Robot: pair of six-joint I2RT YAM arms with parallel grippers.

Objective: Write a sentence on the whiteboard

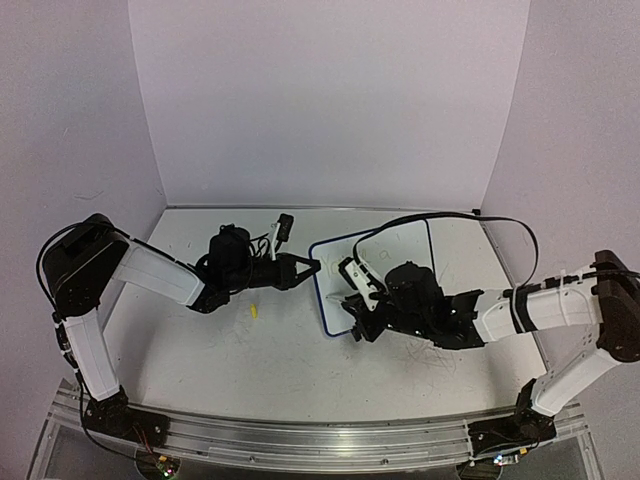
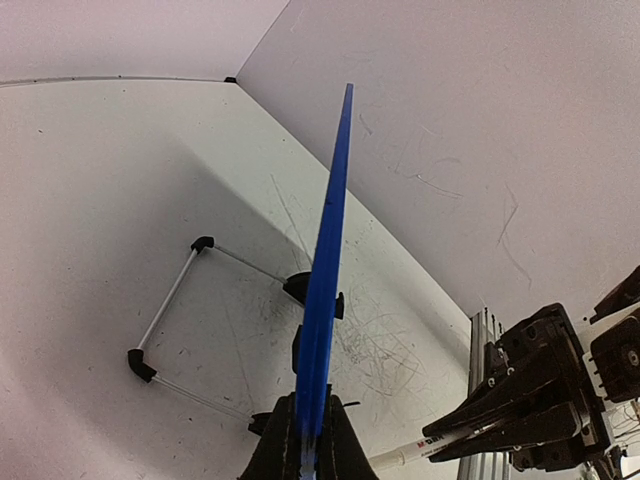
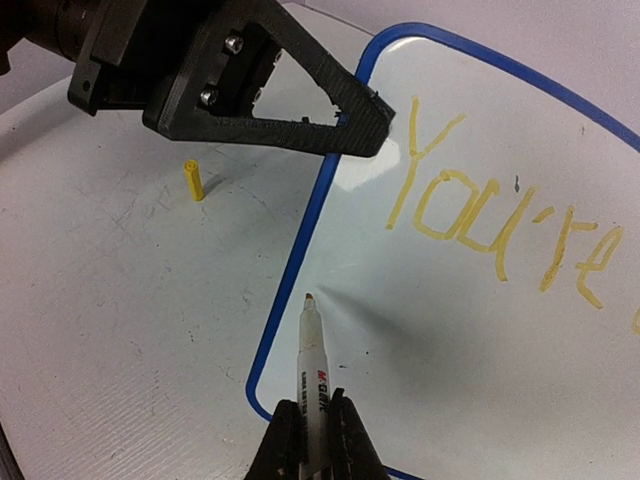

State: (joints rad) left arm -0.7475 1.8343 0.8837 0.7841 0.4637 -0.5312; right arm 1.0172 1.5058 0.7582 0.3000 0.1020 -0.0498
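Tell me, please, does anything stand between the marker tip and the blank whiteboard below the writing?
Nothing visible does. The marker in the right gripper points at bare whiteboard; the left gripper clamps its edge higher up, clear of the tip.

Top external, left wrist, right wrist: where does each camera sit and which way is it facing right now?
Top external: above and behind the arms, looking down at the table; both arms show, left gripper clamping the whiteboard, right gripper holding the marker.
Left wrist: looks along its own fingers up the whiteboard's blue rim, edge-on.
Right wrist: looks over its own fingers and marker at the whiteboard's face and the sentence.
Shared: both wrist views show the rim, the marker and the other arm's gripper.
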